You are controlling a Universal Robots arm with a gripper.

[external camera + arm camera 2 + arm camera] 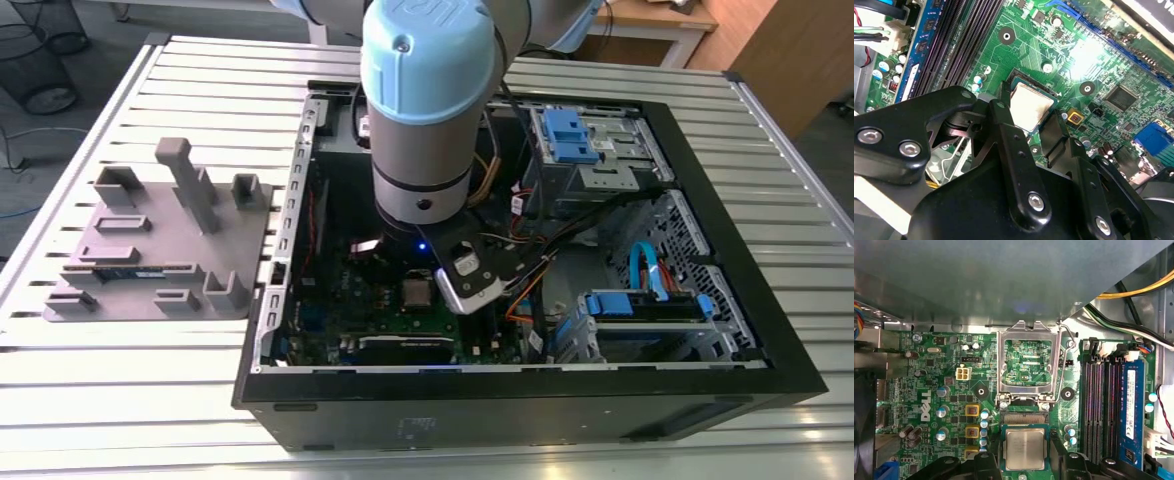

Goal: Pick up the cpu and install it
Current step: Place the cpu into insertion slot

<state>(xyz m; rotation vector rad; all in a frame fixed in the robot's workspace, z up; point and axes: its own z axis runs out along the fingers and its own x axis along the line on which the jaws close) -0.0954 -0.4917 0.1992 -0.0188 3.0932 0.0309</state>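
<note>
The cpu (1025, 449), a flat square chip with a shiny silver top and thin pale rim, sits between my gripper's (1025, 462) two black fingers (990, 462), which press on its opposite edges. It hovers level just over the motherboard's socket (1024, 418), where a strip of contacts shows beside it. The socket's metal frame (1029, 365) stands flipped open. In the second wrist view the cpu (1029, 105) is clamped by the gripper (1029, 122) above the green board. In the exterior view the arm (424, 120) reaches down into the open computer case (534, 400).
Black memory slots (1099, 410) and a blue one run beside the socket. Capacitors (943, 390) stand on its other side. Cables (534, 250) and blue drive bays (647, 305) crowd the case's right in the exterior view. A grey fixture plate (147, 250) lies on the table's left.
</note>
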